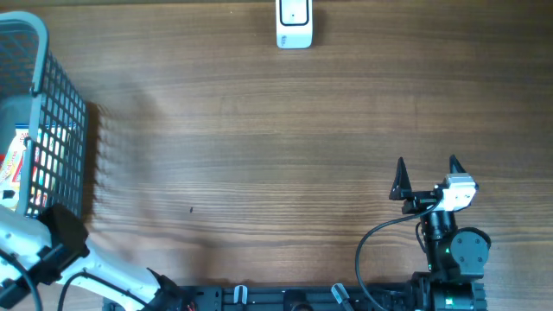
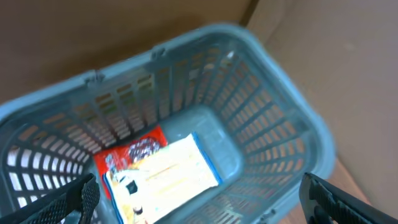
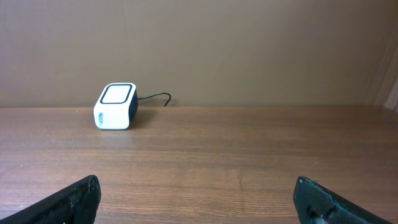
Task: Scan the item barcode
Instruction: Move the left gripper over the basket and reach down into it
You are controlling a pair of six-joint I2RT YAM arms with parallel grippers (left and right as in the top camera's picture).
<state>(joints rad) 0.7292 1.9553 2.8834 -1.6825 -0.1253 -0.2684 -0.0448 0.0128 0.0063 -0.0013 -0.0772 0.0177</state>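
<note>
At the left side of the table [image 1: 259, 155], one blue-grey plastic basket [image 2: 292, 99] is sitting, and two flat packets [image 2: 158, 171], one red and one white, are lying on its floor, the only items showing inside. The white packet, lying partly over the red one, is showing blue edges; its print is too blurred to read. The left gripper [image 2: 200, 204] is hanging above the basket's mouth with its two fingers spread wide on either side of the packets, holding nothing. At the far edge, near the middle, one white scanner [image 1: 294, 24] is standing with a dark-framed window on top and a thin black cable [image 3: 155, 97] trailing behind it; the small marks on its side are not legible. The right gripper [image 1: 427, 170] is sitting toward the near right of the table, its two black fingers likewise parted wide and empty, pointing toward the far side. Two arms are showing in all. Between basket, scanner and right gripper a broad stretch of wooden top is lying open across the middle. The basket's mesh wall is bounding it on the left, and a plain brown wall is closing it off behind the scanner.
</note>
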